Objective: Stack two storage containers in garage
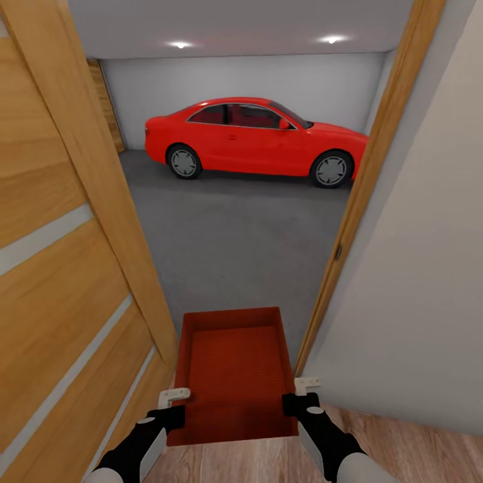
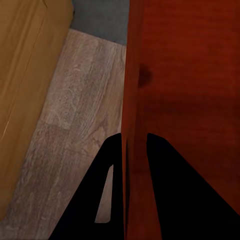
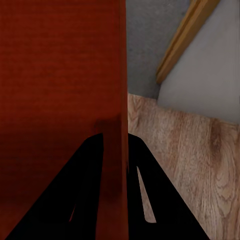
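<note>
I hold an orange-red storage container (image 1: 235, 376) level in front of me, in the doorway to the garage. My left gripper (image 1: 176, 402) is shut on its left wall and my right gripper (image 1: 303, 396) is shut on its right wall. In the left wrist view the black fingers (image 2: 107, 200) straddle the container wall (image 2: 132, 100). The right wrist view has the fingers (image 3: 145, 200) clamped on the other wall (image 3: 117, 100). Ahead lies the dark grey garage floor (image 1: 235, 235). Light wood planks (image 1: 416, 449) are under me.
An open wooden door (image 1: 60, 268) stands close on my left. The wooden door frame (image 1: 362, 194) and a pale wall (image 1: 422, 268) are close on my right. A red car (image 1: 255, 137) is parked at the far wall of the garage.
</note>
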